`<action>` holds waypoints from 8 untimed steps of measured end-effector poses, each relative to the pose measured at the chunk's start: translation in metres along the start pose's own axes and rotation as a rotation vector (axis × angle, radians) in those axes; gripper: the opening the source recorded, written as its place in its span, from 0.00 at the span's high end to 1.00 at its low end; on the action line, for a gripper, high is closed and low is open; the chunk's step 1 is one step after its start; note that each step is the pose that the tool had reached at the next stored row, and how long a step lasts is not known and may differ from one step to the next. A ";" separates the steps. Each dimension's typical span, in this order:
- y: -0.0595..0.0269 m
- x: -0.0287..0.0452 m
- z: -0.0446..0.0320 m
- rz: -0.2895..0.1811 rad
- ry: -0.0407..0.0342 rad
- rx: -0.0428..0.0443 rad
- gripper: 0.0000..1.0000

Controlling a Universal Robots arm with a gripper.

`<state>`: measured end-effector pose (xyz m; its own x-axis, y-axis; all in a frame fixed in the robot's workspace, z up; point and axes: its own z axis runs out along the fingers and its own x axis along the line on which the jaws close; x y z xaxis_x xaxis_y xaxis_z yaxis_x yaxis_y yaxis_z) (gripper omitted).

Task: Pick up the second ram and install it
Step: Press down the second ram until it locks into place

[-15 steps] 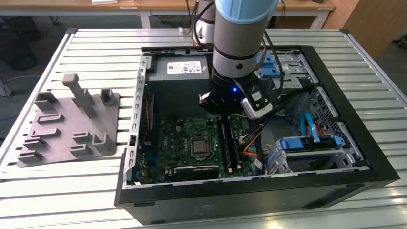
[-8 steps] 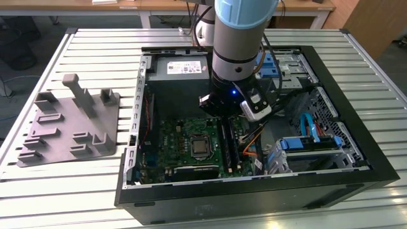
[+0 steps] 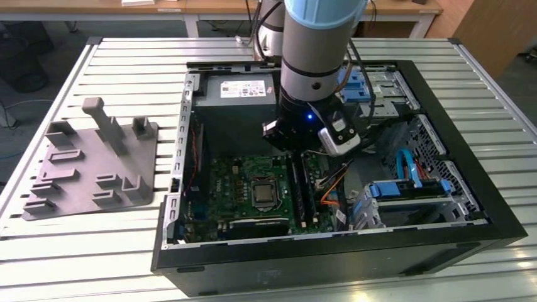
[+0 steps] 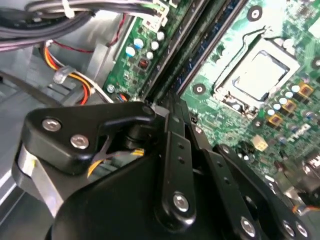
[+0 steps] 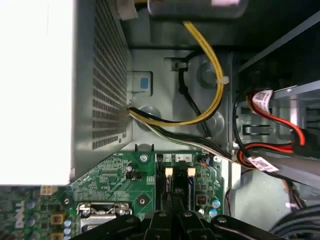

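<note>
Reaching down into an open computer case (image 3: 470, 207) at the centre of the exterior view, the robot arm (image 3: 315, 56) holds its gripper (image 3: 304, 146) just above the green motherboard (image 3: 243, 189). Long black memory slots (image 3: 300, 189) run beside the processor socket (image 3: 264, 192), directly beneath the gripper. In the second wrist view the gripper (image 4: 172, 102) has its black linkages drawn close together over those slots, but whether the jaws grip anything cannot be told. The second ram, a thin dark stick, cannot be picked out with certainty; it may be held edge-on or already sitting in a slot. A grey moulded tray (image 3: 92, 163) lies at the left of the frame, well apart from the case. A slight misalignment here could, in my judgement, jam the stick against a slot edge, and pressing down unevenly could leave one end unseated.
</note>
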<state>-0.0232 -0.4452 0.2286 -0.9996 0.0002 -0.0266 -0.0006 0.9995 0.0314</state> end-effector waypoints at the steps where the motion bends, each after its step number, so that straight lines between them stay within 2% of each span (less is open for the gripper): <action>1: -0.0010 0.0001 0.0001 0.000 -0.0002 -0.0004 0.90; 8: -0.0310 0.0000 -0.0006 0.000 0.0001 0.0003 0.90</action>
<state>-0.0232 -0.4762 0.2283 -0.9996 0.0003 -0.0265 -0.0006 0.9995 0.0312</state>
